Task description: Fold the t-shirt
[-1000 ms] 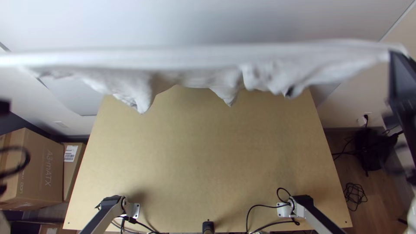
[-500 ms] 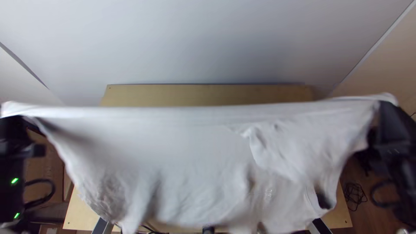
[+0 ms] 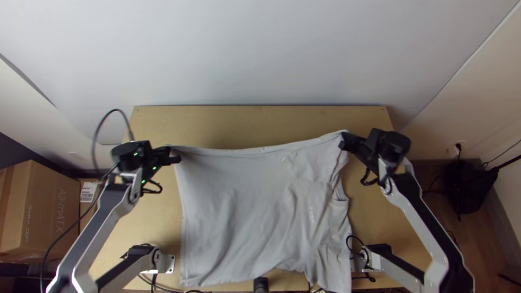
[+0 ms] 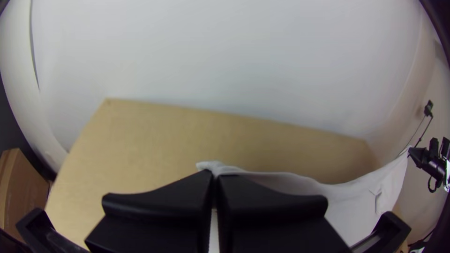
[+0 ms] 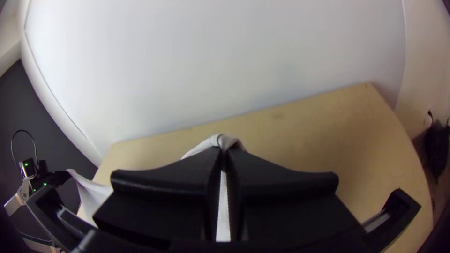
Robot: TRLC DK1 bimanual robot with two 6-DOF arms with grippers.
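Past far edge of t-shirt [image 3: 244, 206], open strip of table [image 3: 233, 126]

High up, the top view looks steeply down on the desk [image 3: 244, 122]. Closer in, both wrist views face its far edge.

Robot arms [image 3: 101, 220] at a wooden table [image 3: 255, 123] suggest a robotics lab.

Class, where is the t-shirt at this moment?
In the top view, the t-shirt lies across the middle of the table towards its near edge, its far edge stretched between the left hand and right hand.
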